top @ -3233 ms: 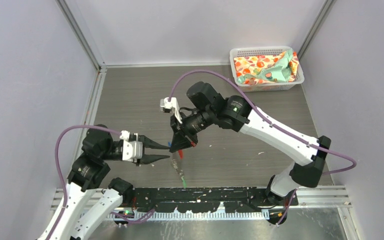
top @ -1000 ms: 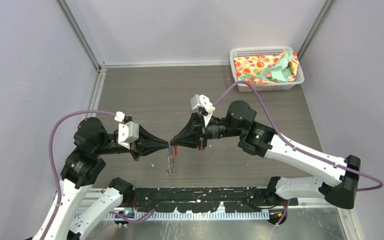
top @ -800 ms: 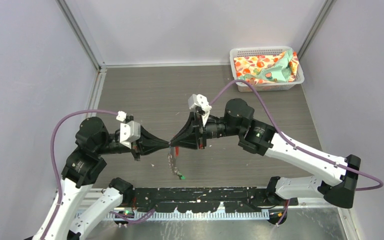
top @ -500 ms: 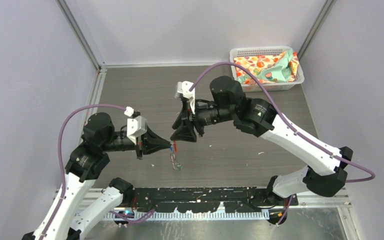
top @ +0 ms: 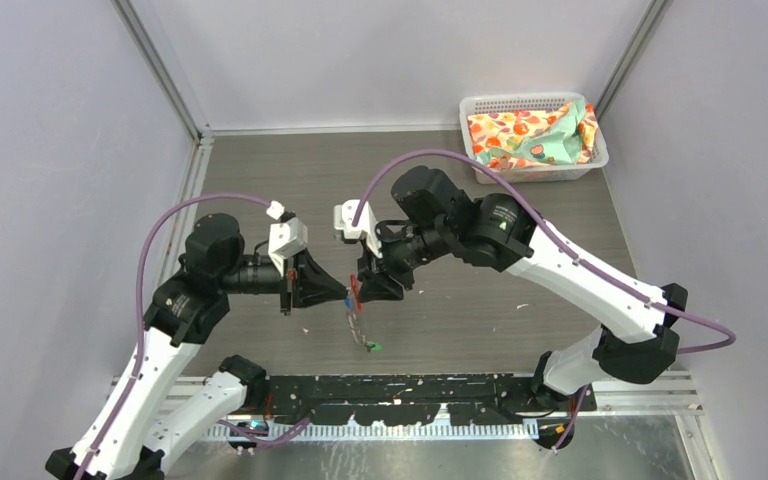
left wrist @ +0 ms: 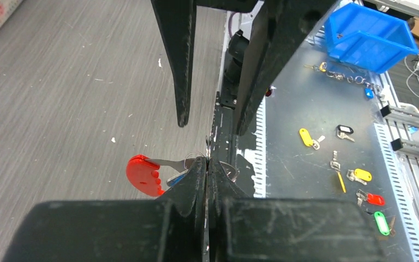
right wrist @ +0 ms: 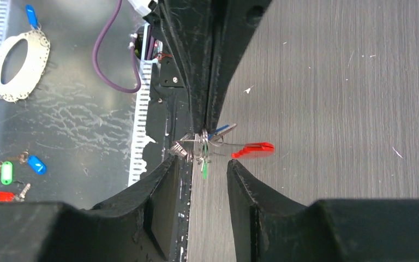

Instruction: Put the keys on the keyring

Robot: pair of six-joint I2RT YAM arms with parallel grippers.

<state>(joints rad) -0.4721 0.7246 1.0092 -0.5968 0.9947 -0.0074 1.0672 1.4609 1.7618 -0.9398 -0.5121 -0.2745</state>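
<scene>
Finds keyring [right wrist: 191, 145] at frame centre now clamped solely by clenched left gripper [left wrist: 208, 162], right gripper [right wrist: 202, 164] freshly released, jaws parted around it; re-grip for threading likely next.

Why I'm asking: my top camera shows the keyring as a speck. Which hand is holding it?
Observer: The left hand. Its wrist camera shows its fingers shut on the wire of the keyring, with its red tag sticking out sideways.
Operator: And the right hand?
Observer: The right hand is open. In its wrist view the fingers stand apart on either side of the ring, not gripping it.
Operator: Are both keys there?
Observer: The blue key and the green key both show at the ring. I cannot tell whether they are threaded on.
</scene>
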